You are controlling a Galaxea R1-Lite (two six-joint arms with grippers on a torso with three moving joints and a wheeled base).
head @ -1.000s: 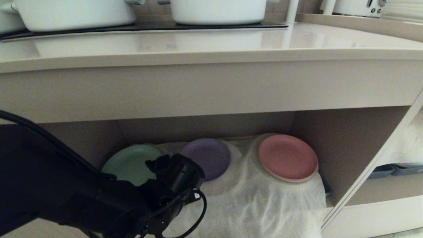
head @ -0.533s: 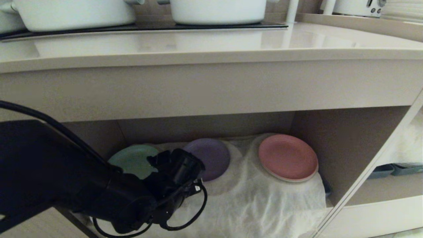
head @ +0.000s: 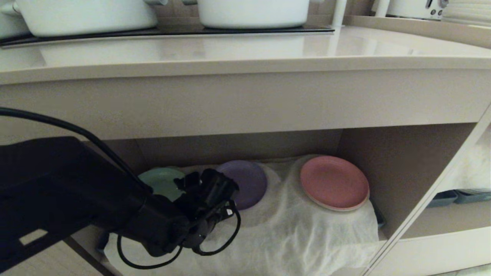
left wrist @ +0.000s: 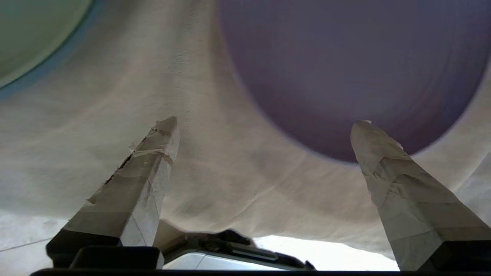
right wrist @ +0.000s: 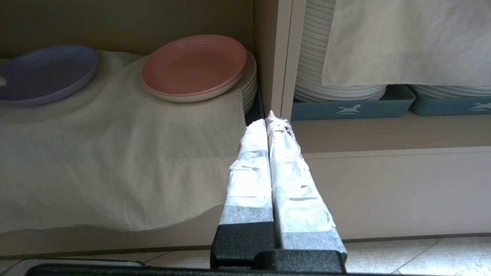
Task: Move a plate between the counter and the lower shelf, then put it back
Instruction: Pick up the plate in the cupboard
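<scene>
Reaching into the lower shelf (head: 402,165) with the left gripper (left wrist: 264,130), jaws spread wide and empty, one taped fingertip (left wrist: 368,134) over the near rim of the lavender plate (head: 245,183), the other over bare cloth. Lavender plate lying flat on the white gauzy cloth (head: 299,234) at the back of the recess, between the green plate (head: 161,182) on the robot's left and the pink plate (head: 333,182) on its right, apart from both; the pink one topping a stack of white plates (right wrist: 249,82) against the partition. Nothing yet on the free tabletop (head: 245,50) above, apart from white pots (head: 253,11) on the black hob panel (head: 165,31). Right gripper (right wrist: 268,122) parked low beside the partition, jaws pressed together, holding nothing. Step in hand, judging by this: the approach for picking the plate off the shelf, not yet a grasp. Next move probably calling for a short advance to bring the near rim between the jaws, one fingertip going under the edge without snagging the loose cloth, then a firm close and a lift low enough to clear the underside of the tabletop. Risk: cloth dragged along, or the shallow rim slipping out.
</scene>
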